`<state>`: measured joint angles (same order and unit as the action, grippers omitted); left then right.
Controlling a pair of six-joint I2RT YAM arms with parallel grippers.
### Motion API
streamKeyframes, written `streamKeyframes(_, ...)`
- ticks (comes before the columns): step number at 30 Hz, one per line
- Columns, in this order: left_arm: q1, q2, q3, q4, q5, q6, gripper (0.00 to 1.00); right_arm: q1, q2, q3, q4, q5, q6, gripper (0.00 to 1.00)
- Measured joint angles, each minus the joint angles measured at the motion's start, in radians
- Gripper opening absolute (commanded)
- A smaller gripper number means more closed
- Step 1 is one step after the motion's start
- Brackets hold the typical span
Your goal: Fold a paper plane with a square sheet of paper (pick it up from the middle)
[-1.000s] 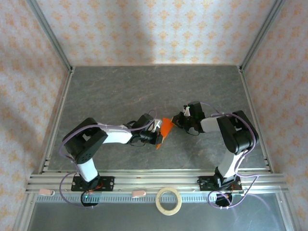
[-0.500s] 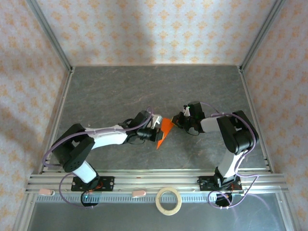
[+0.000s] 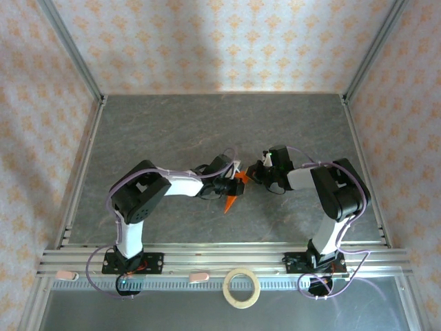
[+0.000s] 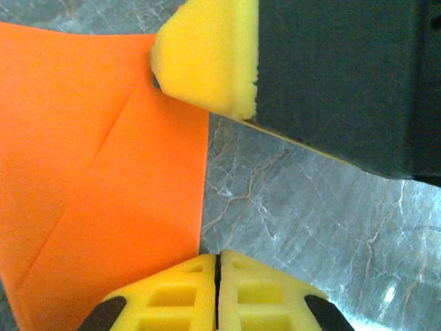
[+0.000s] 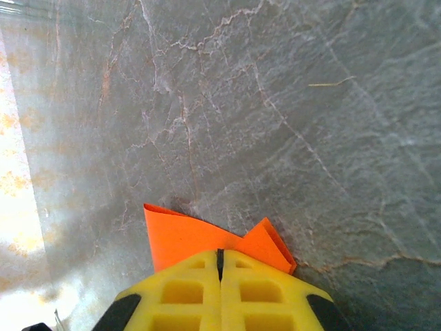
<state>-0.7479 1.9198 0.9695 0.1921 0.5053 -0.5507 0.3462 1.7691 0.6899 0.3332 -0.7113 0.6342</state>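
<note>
Now, step in hand: judging by the pose, a late crease is being set, with both hands meeting over the paper plane (image 3: pixel 235 187).
Right hand (image 3: pixel 253 177): its fingers are pressed together and pinching the paper. In its wrist view two orange corners (image 5: pixel 186 238) stick out past the yellow tips of the right hand (image 5: pixel 220 258).
Left hand (image 3: pixel 229 182): its fingers are pressed together (image 4: pixel 218 265) right at the paper's straight edge. Whether they nip that edge I cannot tell.
Right hand's foam pad (image 4: pixel 207 62): it touches the top corner of the orange sheet in the left wrist view.
Doing it well: the right pinch should serve as the anchor. The left hand should run along the fold line, not across it. The moves should be small, since the two hands are almost touching. Pulling the hands apart risks tearing the thin paper or springing the fold open.
Plane's look: bright orange and matte (image 4: pixel 103 172), with a long diagonal crease across its face. From above it is a narrow dart with its point towards the near side.
Plane's place: at the middle of the grey marbled worktop (image 3: pixel 172 131), between the two hands and well apart from the walls. Whether it lies flat or is raised I cannot tell.
</note>
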Motion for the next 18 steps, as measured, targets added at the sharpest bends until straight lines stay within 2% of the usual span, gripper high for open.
streamKeyframes(11,-0.051,-0.134,-0.135,-0.054,-0.051,0.048,0.14,0.000,0.000,0.000,-0.003,0.002,-0.011,0.00)
streamKeyframes(18,-0.064,-0.160,-0.154,-0.079,-0.073,0.062,0.12,0.000,-0.005,0.000,-0.006,0.003,-0.011,0.00)
